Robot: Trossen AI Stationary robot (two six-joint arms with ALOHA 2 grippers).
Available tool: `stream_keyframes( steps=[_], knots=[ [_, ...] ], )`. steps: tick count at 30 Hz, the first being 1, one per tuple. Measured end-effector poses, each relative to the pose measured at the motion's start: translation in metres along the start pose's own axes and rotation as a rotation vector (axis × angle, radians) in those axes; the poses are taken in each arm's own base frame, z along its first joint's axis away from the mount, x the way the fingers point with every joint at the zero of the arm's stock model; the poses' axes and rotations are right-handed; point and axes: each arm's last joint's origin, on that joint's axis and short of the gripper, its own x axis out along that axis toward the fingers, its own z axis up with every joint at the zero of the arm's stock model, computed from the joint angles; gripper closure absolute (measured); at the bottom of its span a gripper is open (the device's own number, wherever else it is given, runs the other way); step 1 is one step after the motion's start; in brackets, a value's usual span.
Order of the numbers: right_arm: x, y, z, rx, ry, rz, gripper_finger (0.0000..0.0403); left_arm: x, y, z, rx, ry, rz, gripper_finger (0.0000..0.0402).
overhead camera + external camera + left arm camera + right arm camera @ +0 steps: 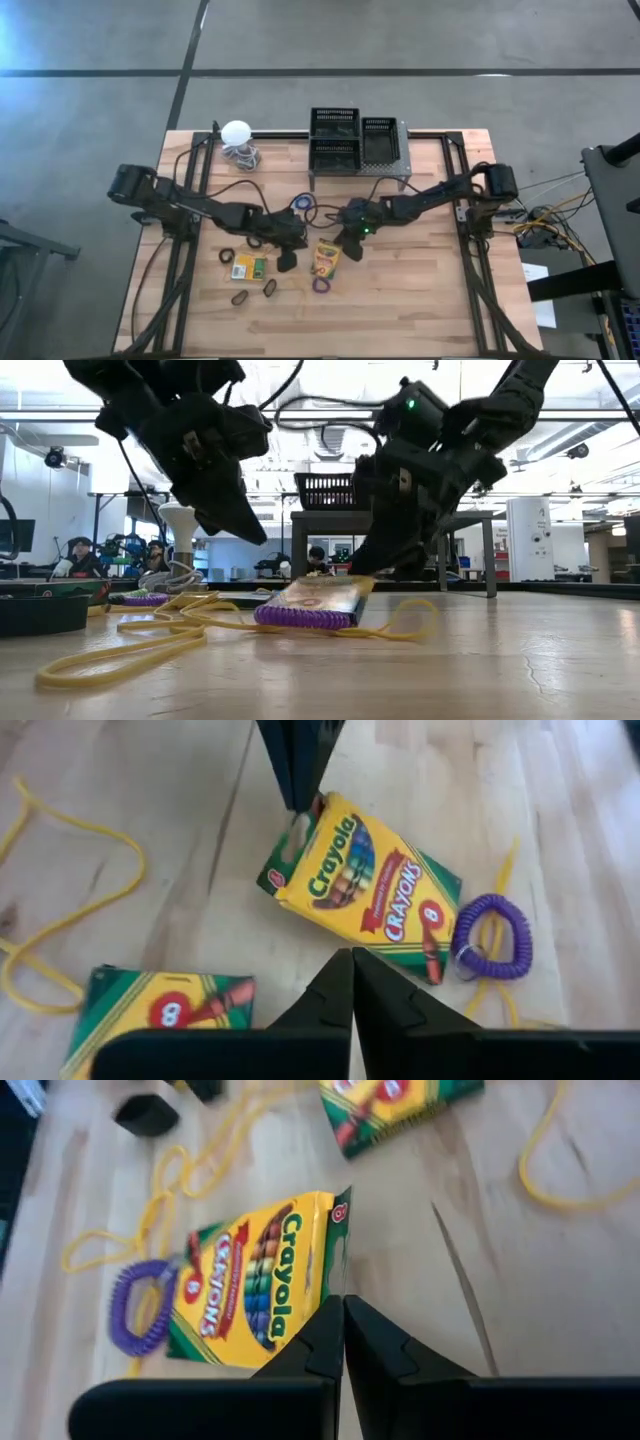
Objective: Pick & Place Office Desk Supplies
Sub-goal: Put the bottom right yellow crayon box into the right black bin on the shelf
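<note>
A yellow-and-green crayon box (327, 260) lies mid-table, next to a purple coil loop (321, 285). My right gripper (343, 1302) is shut at the box's flap end. Just left of the box, my left gripper (351, 958) hangs shut above the wood with nothing in it. A second crayon box (248, 266) lies flat farther left. Thin yellow bands (70, 910) and small dark loops (240, 297) lie loose on the table. Black wire-mesh bins (335, 140) stand on a grey stand at the far edge. My right gripper pinches the crayon box's open end flap (296, 828) between its two fingertips (298, 780). The fingers slant down at it from the table's right and far side. In the low view the box (318, 600) sits tilted, the pinched end raised a little, the other end down by the purple coil (300, 617).
A white ball with a coiled cord (237, 132) stands at the far left. A blue loop (300, 203) lies in front of the grey stand (402, 150). Bare wood lies toward the near edge and the right side.
</note>
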Motion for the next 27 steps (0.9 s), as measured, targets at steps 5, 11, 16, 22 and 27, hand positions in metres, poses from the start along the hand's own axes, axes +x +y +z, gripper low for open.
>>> stream_keyframes(
  steps=[5,11,16,22,27],
  knots=[
    [-0.006,0.01,0.003,-0.032,-0.039,-0.015,0.0395,0.008,0.005,-0.002,-0.028,-0.171,-0.038,0.0353],
    [-0.014,0.02,0.007,-0.068,-0.067,0.011,0.0395,0.016,0.015,-0.001,-0.146,-0.317,-0.07,0.0253],
    [-0.017,0.025,0.009,-0.094,-0.082,0.023,0.0395,0.028,0.018,-0.008,-0.201,-0.275,-0.062,0.0175],
    [-0.017,0.031,0.012,-0.121,-0.09,0.036,0.0395,0.034,0.02,-0.013,-0.274,-0.251,-0.063,0.0127],
    [-0.017,0.032,0.013,-0.128,-0.096,0.037,0.0395,0.035,0.017,-0.012,-0.26,-0.24,-0.145,0.013]
  ],
)
